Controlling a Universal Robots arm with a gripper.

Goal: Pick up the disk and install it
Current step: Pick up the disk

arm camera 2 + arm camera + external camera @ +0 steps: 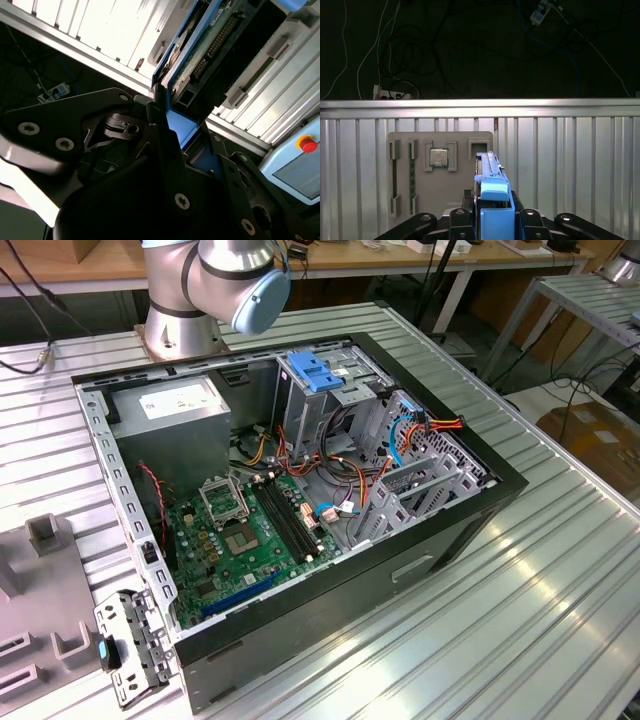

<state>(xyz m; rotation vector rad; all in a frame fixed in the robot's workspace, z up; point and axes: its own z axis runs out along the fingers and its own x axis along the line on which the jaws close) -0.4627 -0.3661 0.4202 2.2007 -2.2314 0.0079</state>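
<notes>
In both wrist views my gripper (492, 216) is shut on the disk (492, 186), a flat drive seen edge-on with bright blue side rails. In the second wrist view the disk (212, 42) shows its green circuit board and a connector row, with a black finger (159, 131) pressed on its blue rail and my gripper (175, 127) closed around it. The disk hangs above the ribbed metal table, over an open slot (480, 147) of a grey holder plate (440, 195). The open computer case (480, 502) lies on the table in the exterior view.
The holder plate carries a square processor chip (438, 157) and a memory stick (412, 170). A paler blue bracket (315, 372) sits atop the case's drive cage. The arm's base (180, 325) stands behind the case. A pendant with a red button (307, 145) lies beside the table.
</notes>
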